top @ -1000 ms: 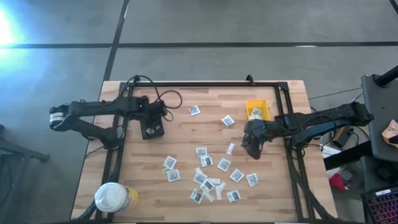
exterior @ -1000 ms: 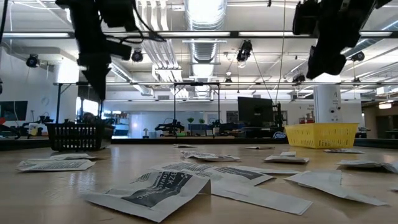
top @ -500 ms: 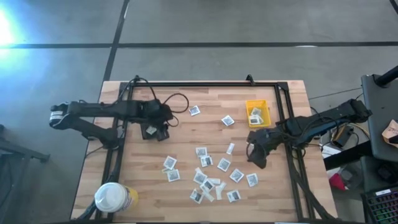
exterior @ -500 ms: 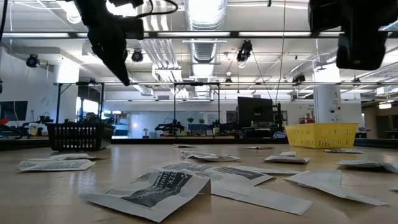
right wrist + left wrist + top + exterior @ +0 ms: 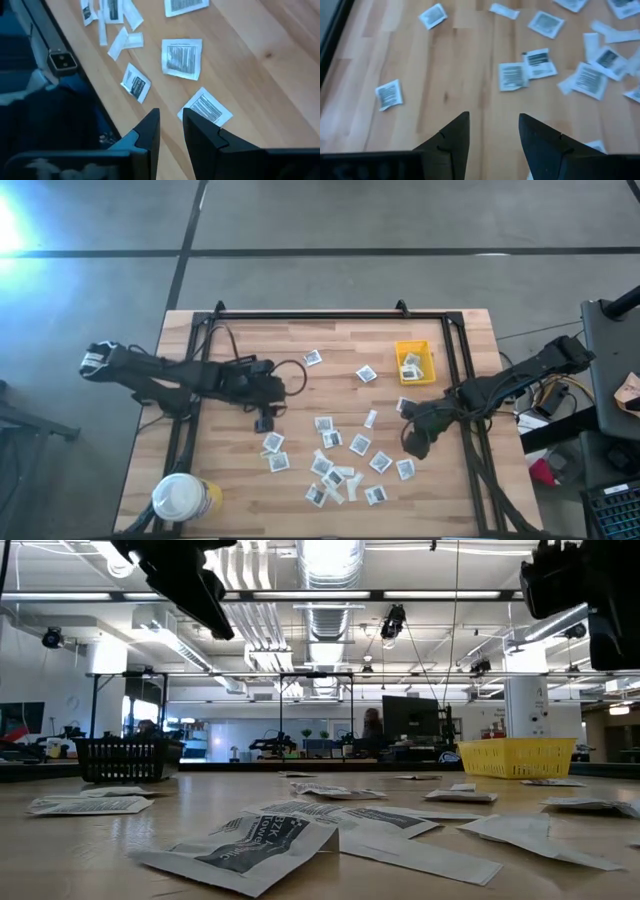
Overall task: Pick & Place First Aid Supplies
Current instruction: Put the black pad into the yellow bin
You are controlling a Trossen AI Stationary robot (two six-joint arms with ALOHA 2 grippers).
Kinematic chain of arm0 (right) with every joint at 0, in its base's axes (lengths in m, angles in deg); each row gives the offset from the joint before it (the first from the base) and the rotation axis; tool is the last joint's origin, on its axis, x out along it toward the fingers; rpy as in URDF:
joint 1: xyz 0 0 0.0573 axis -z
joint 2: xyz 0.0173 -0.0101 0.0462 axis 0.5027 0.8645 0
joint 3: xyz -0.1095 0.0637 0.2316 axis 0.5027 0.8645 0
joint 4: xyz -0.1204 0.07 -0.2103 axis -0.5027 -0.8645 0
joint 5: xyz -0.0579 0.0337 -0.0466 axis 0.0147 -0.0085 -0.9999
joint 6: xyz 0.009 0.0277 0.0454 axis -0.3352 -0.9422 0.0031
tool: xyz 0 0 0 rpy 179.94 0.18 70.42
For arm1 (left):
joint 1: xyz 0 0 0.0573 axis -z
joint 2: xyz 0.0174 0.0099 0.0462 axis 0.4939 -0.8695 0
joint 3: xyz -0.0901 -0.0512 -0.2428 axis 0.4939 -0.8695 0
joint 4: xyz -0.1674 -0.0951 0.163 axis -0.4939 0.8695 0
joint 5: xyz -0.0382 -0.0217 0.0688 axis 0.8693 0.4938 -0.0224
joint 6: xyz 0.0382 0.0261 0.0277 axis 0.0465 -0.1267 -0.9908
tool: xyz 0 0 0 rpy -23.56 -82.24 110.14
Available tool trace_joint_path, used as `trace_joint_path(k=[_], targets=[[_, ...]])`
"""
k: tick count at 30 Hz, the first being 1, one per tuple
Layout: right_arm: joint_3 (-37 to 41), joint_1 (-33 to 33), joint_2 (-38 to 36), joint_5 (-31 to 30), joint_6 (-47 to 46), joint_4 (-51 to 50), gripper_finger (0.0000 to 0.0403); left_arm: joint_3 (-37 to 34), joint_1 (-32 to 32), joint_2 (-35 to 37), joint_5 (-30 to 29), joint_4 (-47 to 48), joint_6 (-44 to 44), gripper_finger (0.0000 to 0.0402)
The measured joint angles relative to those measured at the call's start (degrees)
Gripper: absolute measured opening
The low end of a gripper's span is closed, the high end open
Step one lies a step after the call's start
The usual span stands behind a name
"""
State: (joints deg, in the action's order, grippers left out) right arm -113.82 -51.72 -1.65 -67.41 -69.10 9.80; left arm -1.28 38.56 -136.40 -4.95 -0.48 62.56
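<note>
Both arms have swung in toward the packet scatter since the earlier frame.
Left gripper [image 5: 263, 423] part open and empty, at 9 o'clock of the pile; right gripper [image 5: 415, 442] jaws narrowed, nothing between them, at 3 o'clock, over one packet [image 5: 204, 108]. Yellow bin [image 5: 402, 350] holds a couple; most first aid supplies [image 5: 335, 460] still on table [image 5: 340, 385], barely started.

Bare wood around yellow bin [image 5: 414, 362], packets [image 5: 335, 455] crowding table centre, white-lidded tub [image 5: 184, 498] blocking near-left corner, black frame rails [image 5: 330, 315] edging table.
</note>
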Motion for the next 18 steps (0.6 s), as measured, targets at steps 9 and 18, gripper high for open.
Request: trace_joint_path(k=[9, 18], targets=[[3.1, -0.1, 0.5, -1.1, 3.9, 13.5, 0.0085, -1.0, 5.4, 0.0, -0.1, -0.2, 3.5, 0.0163], [0.3, -2.3, 6.4, -1.9, 24.5, 23.8, 0.0127, -4.8, 7.4, 0.0, -0.1, -1.5, 10.8, 0.0163]])
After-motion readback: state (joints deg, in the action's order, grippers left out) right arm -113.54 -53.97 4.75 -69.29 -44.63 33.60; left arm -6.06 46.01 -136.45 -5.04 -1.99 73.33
